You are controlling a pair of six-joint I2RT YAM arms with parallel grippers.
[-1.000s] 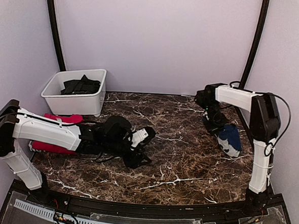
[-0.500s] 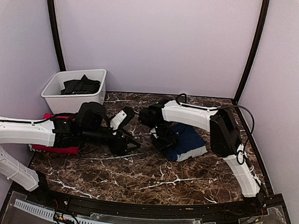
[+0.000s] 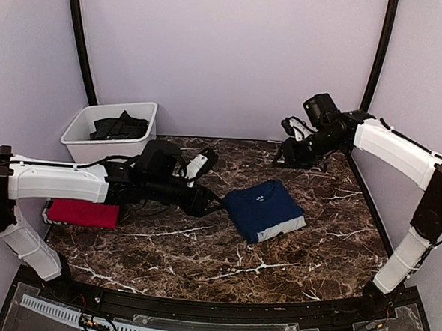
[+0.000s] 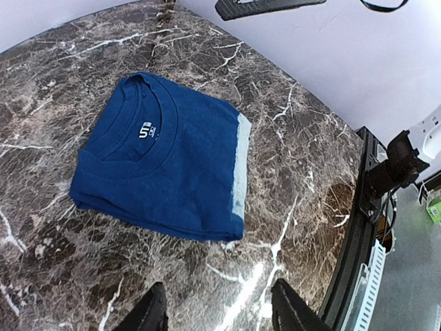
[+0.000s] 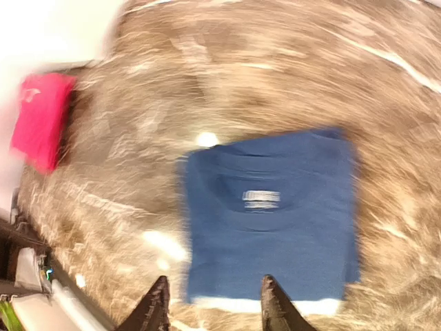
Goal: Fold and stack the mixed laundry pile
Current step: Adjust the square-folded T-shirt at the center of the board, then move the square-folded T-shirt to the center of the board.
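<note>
Centrally, navy T-shirt, right gripper seemingly parted.

Navy blue T-shirt, red T-shirt

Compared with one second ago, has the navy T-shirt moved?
Yes. The navy T-shirt moved left, from the right side of the table toward its middle, closer to the white bin, and now lies flat.

Saw marbled tabletop carrying folded navy blue T-shirt centre-right, folded red T-shirt left, white bin far left.
</note>
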